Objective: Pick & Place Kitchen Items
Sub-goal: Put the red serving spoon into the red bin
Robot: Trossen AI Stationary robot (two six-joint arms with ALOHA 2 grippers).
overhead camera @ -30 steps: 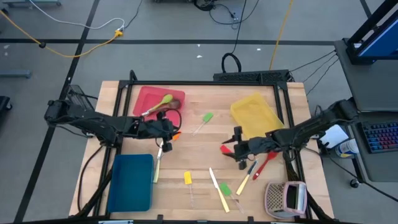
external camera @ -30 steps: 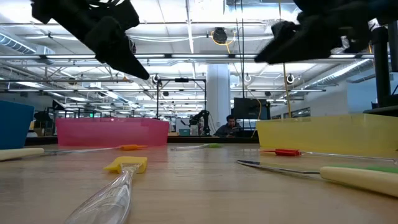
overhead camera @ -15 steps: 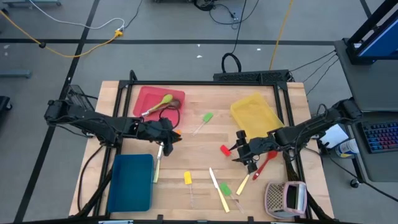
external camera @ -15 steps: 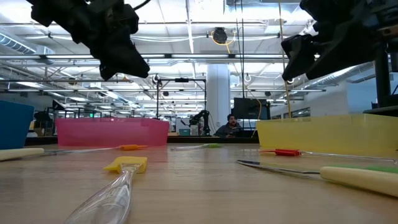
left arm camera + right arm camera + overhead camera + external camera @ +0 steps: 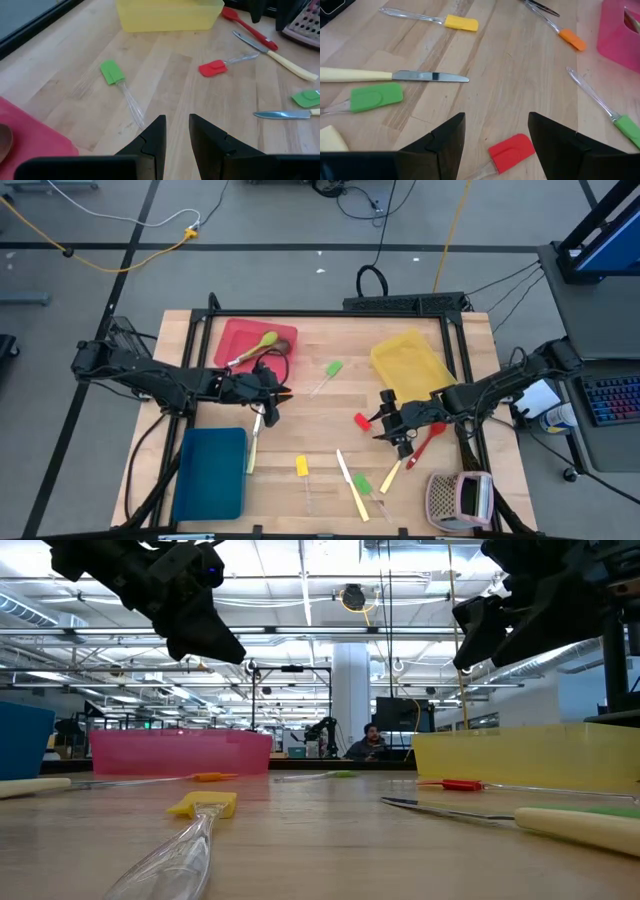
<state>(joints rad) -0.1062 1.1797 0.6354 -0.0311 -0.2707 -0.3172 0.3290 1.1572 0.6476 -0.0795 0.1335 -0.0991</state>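
My left gripper (image 5: 277, 394) hovers above the table beside the red tray (image 5: 238, 332), well above an orange-headed spatula (image 5: 285, 394); its fingers (image 5: 176, 135) stand a little apart and hold nothing. My right gripper (image 5: 385, 422) hovers open and empty next to a red-headed spatula (image 5: 362, 421), whose head (image 5: 512, 150) lies on the wood below and between the fingers. A green spoon (image 5: 262, 342) and a brown spoon (image 5: 262, 354) lie in the red tray. A green spatula (image 5: 331, 371) lies at mid-table.
A yellow tray (image 5: 408, 364) stands at the back right, a blue tray (image 5: 210, 472) at the front left, and a perforated box (image 5: 460, 498) at the front right. A yellow spatula (image 5: 302, 467), cream-handled knives (image 5: 349, 480), a green spatula (image 5: 362, 483) and a red spoon (image 5: 430, 442) lie along the front.
My right gripper has turned about its wrist and drawn back a little toward the table's right and near edges, staying open above the red spatula. My left gripper has tipped a little in place. No utensil has moved.
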